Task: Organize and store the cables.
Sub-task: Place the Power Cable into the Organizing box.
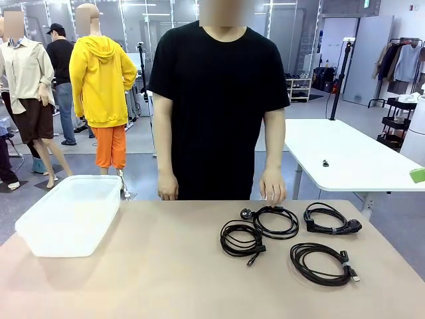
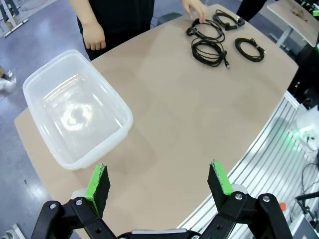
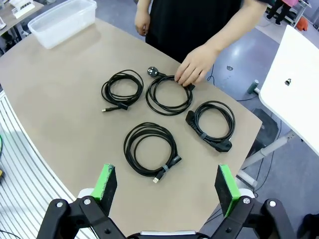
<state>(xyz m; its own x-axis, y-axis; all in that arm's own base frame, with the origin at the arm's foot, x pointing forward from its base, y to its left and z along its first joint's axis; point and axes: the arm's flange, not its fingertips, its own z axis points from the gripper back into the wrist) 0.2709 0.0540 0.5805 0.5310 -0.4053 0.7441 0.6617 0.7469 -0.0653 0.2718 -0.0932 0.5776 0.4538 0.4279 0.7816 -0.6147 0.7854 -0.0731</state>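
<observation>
Several black cables lie coiled on the right half of the tan table (image 1: 166, 266). The person's hand (image 1: 273, 193) rests on the far middle coil (image 1: 275, 236), whose plug points left. Beside it are a left coil (image 1: 224, 238), a far right coil with a thick plug (image 1: 332, 230), and a near right coil (image 1: 294, 260). My right gripper (image 3: 166, 177) hangs open above the near coil (image 3: 127, 149), holding nothing. High over the table's left part, my left gripper (image 2: 158, 174) is also open and holds nothing, with the coils (image 2: 209, 52) far off.
A clear plastic bin (image 1: 70, 216) stands at the table's far left edge, with nothing in it (image 2: 75, 109). The person stands at the far side, the other hand (image 1: 167, 186) hanging by the edge. A white table (image 1: 345, 159) stands behind on the right.
</observation>
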